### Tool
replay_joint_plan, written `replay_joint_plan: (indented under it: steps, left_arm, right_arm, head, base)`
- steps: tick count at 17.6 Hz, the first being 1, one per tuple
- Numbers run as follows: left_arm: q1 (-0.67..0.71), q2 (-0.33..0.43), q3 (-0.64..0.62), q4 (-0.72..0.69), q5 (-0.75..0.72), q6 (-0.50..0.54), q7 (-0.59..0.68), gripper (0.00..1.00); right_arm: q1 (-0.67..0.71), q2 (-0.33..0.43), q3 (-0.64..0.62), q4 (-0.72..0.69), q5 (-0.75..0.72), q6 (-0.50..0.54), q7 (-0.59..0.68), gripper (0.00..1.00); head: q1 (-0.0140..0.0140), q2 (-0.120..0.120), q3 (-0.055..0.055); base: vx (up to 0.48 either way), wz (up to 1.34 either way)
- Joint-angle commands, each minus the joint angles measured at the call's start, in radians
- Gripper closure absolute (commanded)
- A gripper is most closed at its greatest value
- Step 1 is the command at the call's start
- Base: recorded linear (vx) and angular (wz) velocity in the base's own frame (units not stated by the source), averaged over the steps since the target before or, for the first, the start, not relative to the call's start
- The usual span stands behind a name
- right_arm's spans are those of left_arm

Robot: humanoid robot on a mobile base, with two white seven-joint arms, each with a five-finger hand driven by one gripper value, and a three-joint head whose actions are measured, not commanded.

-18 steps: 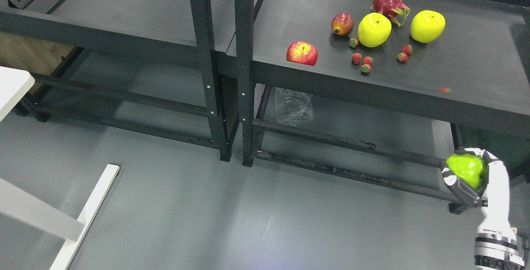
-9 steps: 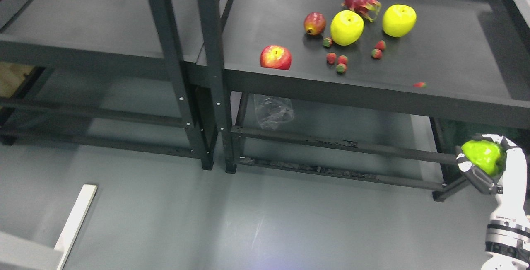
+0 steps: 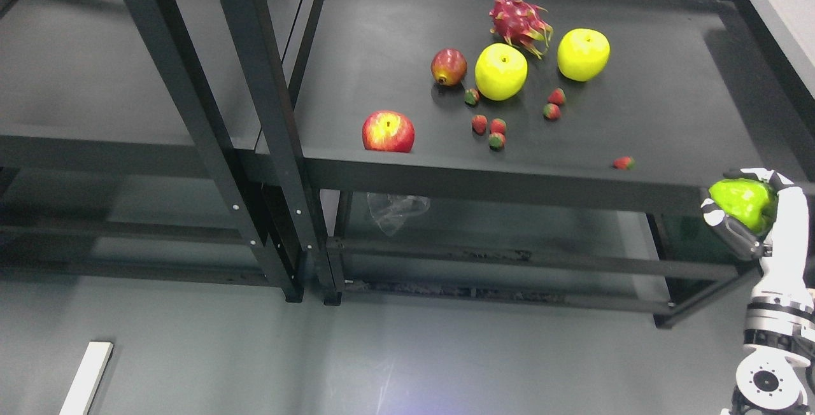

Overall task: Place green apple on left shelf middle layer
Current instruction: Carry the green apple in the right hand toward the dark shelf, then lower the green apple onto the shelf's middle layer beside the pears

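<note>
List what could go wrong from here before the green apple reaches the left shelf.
1. The right hand holds the green apple at the far right, in front of the right shelf; the left shelf lies across the picture, so a long carry may loosen the grip.
2. The upright posts stand between the shelves; the arm might clip them.
3. A low sweep could knock the red apple or strawberries.
</note>
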Motion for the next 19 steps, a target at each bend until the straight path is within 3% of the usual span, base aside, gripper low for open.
replay_joint_plan:
  steps: [1,14,15,16,19]
  left_arm:
    - [-0.021,0.017,0.0,0.0,0.0,-0.001,0.0,0.0]
    - [-0.021,0.017,0.0,0.0,0.001,-0.001,0.0,0.0]
    - [-0.021,0.017,0.0,0.0,0.001,-0.001,0.0,0.0]
    - [-0.021,0.017,0.0,0.0,0.001,-0.001,0.0,0.0]
    - [-0.021,0.017,0.0,0.0,0.0,-0.001,0.0,0.0]
  right_arm:
    - [-0.043,-0.02,0.116,0.021,0.029,0.009,0.025,1.0]
    - [-0.052,-0.017,0.173,0.145,0.084,0.029,0.069,0.97]
    - [-0.044,-0.017,0.173,0.145,0.083,0.035,0.069,0.9]
    - [-0.04,-0.016,0.173,0.145,0.076,0.045,0.069,0.75]
    - [-0.039,-0.01,0.172,0.145,0.058,0.061,0.071,0.25]
  head:
    - [0.0,0.0,0.0]
    - [0.0,0.0,0.0]
    - [0.0,0.0,0.0]
    - [0.0,0.0,0.0]
    - [0.0,0.0,0.0]
  base:
    - [0.296,0.16]
    - [0.234,0.14]
    - [0.138,0.0]
    - [0.138,0.0]
    - [0.119,0.0]
